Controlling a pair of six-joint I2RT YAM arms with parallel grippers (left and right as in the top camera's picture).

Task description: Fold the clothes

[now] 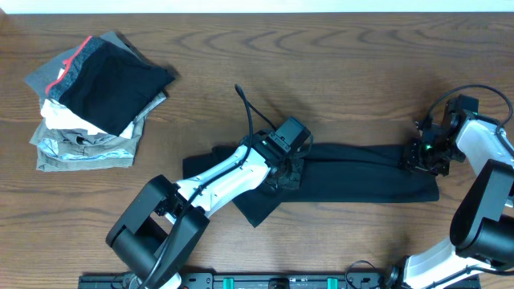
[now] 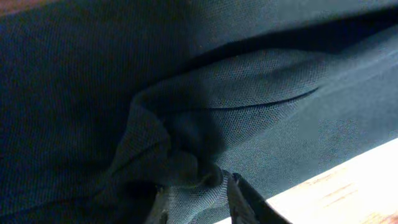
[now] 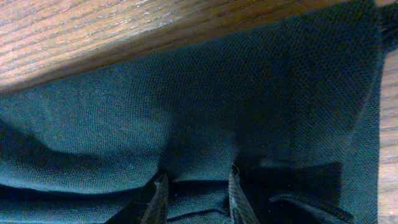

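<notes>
Fingers of my left gripper are parted over a bunched ridge at mid-shirt. The shirt lies as a long band from the table's centre toward its right edge. My right gripper seems part open over the shirt's right end, though shadow blurs the fingertips. I reckon both grippers have yet to grip the cloth for folding.

t-shirt middle hidden under arm
</notes>
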